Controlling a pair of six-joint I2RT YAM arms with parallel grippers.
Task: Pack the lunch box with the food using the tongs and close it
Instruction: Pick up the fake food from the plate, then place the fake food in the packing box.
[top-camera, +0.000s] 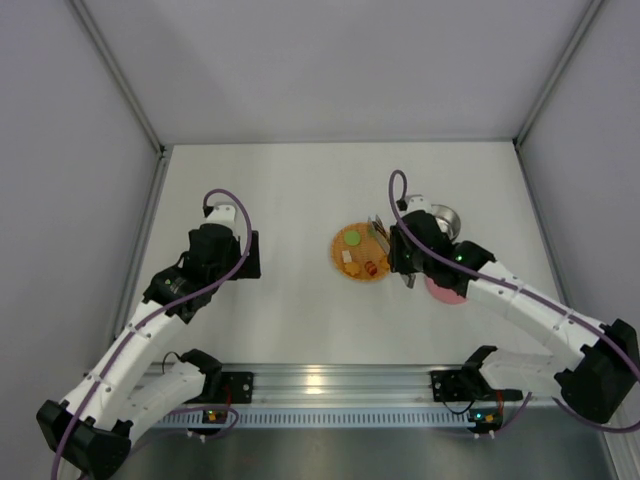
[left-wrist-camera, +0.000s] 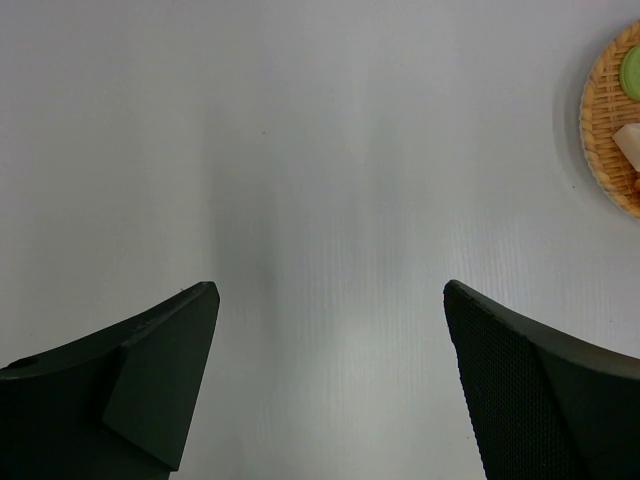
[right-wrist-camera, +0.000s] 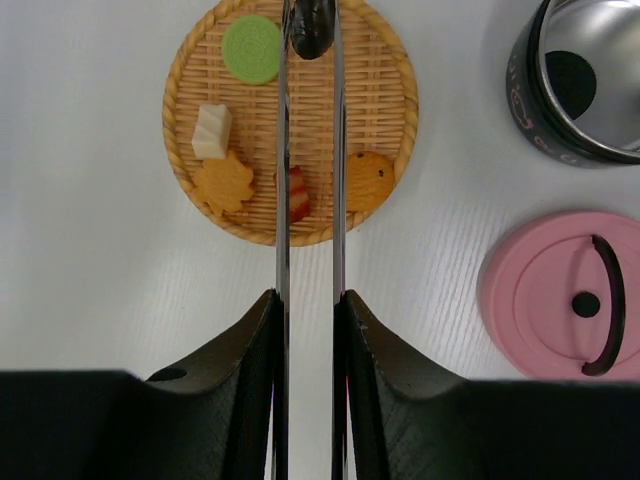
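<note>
Right gripper (right-wrist-camera: 310, 310) squeezes the tongs (right-wrist-camera: 284, 130), tips seemingly pinching a black piece (right-wrist-camera: 311, 28); left gripper (left-wrist-camera: 330, 288) gapes empty.

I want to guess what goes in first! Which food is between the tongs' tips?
The black piece, beside the green disc at the edge of the orange plate; no other piece sits there.

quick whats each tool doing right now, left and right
left tool: open, holding nothing
right tool: closed on the tongs, with a black piece between their tips
</note>
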